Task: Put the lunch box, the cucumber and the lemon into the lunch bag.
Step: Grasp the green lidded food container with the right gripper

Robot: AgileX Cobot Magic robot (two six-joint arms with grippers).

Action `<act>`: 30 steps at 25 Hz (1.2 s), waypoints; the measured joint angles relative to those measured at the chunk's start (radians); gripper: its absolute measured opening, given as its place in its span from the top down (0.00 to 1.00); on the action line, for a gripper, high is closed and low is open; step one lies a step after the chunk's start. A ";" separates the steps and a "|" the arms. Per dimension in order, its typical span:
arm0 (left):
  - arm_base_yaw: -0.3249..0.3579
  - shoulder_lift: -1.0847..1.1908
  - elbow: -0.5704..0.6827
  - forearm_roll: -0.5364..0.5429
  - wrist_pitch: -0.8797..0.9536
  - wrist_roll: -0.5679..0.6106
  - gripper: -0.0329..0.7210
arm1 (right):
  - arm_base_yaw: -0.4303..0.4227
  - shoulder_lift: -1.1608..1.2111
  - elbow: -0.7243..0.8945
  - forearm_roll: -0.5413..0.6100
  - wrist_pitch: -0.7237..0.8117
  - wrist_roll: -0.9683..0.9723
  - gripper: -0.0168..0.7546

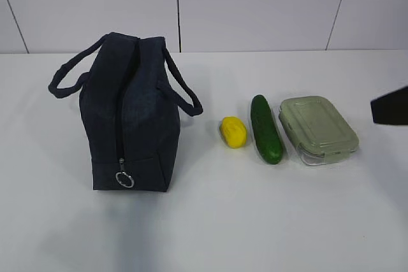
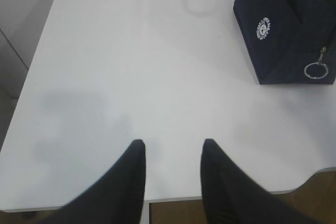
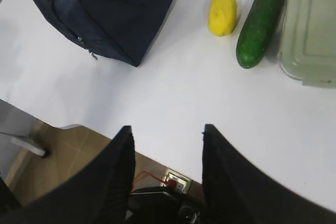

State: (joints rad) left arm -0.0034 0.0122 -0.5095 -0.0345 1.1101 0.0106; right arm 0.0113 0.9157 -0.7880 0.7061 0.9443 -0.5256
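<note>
The dark navy lunch bag (image 1: 127,119) stands upright on the left of the white table, its zipper closed, a metal ring pull (image 1: 124,179) hanging low on its front end. To its right lie the yellow lemon (image 1: 233,132), the dark green cucumber (image 1: 266,128) and the lunch box (image 1: 317,129) with its sage-green lid, in a row. My left gripper (image 2: 172,145) hovers open over bare table, left of the bag (image 2: 286,24). My right gripper (image 3: 167,129) is open above the table's front edge, well short of the lemon (image 3: 222,14), cucumber (image 3: 261,19) and lunch box (image 3: 310,35).
A dark part of the right arm (image 1: 390,105) pokes in at the right edge of the exterior view. The table edge (image 2: 210,195) and brown floor lie just under both grippers. A white wall stands behind the table.
</note>
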 joint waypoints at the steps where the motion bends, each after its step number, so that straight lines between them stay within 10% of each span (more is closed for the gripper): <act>1: 0.000 0.000 0.000 0.000 0.000 0.000 0.64 | -0.018 0.059 -0.037 0.002 0.021 -0.024 0.56; 12: 0.002 0.000 0.000 0.000 0.000 0.000 0.64 | -0.388 0.605 -0.328 0.396 0.242 -0.365 0.56; 21: 0.002 0.000 0.000 0.065 0.000 0.000 0.64 | -0.489 0.934 -0.496 0.310 0.244 -0.406 0.52; 30: 0.002 0.000 0.000 0.061 0.000 0.000 0.64 | -0.486 1.137 -0.669 0.301 0.244 -0.430 0.18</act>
State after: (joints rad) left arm -0.0012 0.0122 -0.5095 0.0270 1.1101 0.0106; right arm -0.4750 2.0525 -1.4568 1.0067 1.1879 -0.9560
